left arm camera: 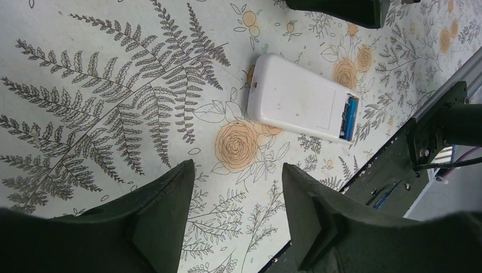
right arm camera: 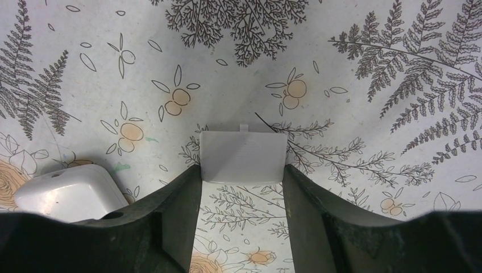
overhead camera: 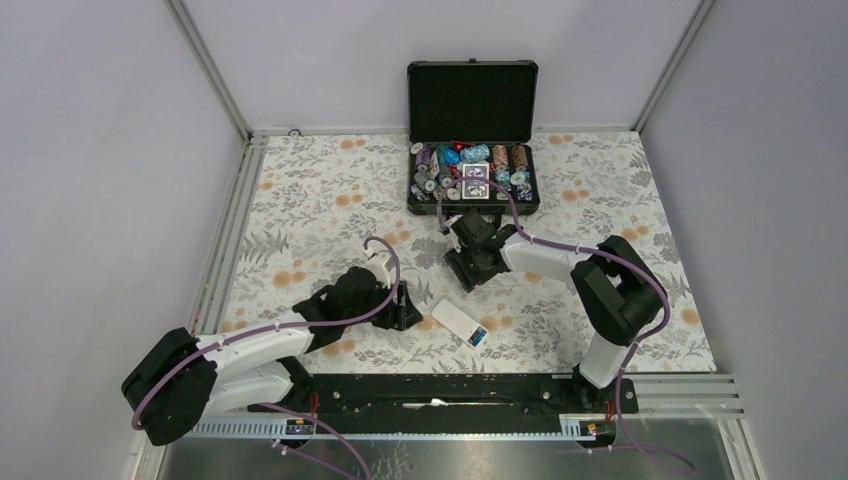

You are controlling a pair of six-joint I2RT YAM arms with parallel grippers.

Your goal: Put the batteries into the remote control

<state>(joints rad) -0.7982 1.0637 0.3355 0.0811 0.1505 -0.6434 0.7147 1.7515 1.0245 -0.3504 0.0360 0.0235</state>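
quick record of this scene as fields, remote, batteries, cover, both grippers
remote: white, back up on the floral table, cover off
batteries: one blue battery showing in its uncovered end; second unclear
cover: white plate, apart from the remote
left gripper: open, empty, near the remote
right gripper: jaws either side of the cover; grip unclear
chip case: open, far side

The remote control (overhead camera: 455,320) lies on the table (overhead camera: 300,200), with 1 battery (left arm camera: 351,116) in its near-right end. Left of the remote control stands the left gripper (overhead camera: 405,305). Just behind it stands the right gripper (overhead camera: 470,270), flanking the battery cover (right arm camera: 243,153). The chip case (overhead camera: 472,100) lies farther behind.
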